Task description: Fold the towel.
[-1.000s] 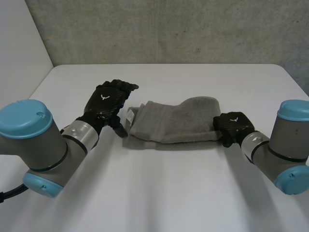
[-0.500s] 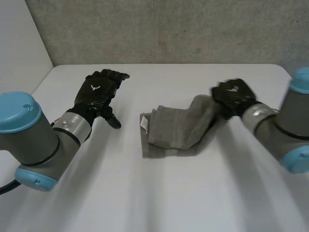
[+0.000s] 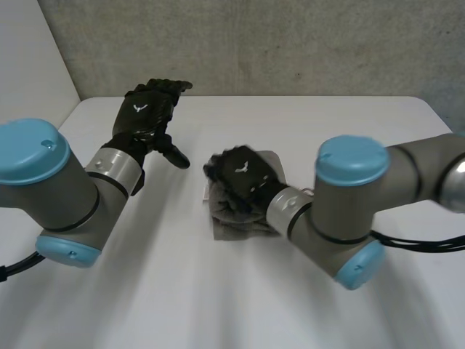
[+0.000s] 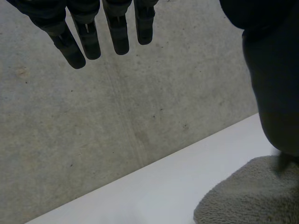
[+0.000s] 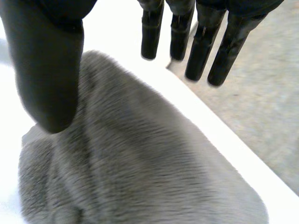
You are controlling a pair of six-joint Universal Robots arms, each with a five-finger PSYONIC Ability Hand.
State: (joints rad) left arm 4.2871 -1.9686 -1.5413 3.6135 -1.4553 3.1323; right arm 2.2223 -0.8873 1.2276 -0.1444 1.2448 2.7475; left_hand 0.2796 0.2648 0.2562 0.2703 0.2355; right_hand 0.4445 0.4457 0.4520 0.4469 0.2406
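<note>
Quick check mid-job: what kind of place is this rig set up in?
Probably a lab or test bench: a plain white table, a rough grey concrete wall behind it, and a grey towel as the work piece.

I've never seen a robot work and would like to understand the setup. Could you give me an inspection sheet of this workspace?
Surface: white table.
Job's things: grey towel, bunched in a folded heap mid-table.
Clutter: nothing seen.
Hands: right hand open, fingers straight, palm over the towel; left hand open, fingers straight, off to the towel's side, touching nothing.
Cables: nothing seen near the towel.
Surroundings: grey concrete wall behind the table.
</note>
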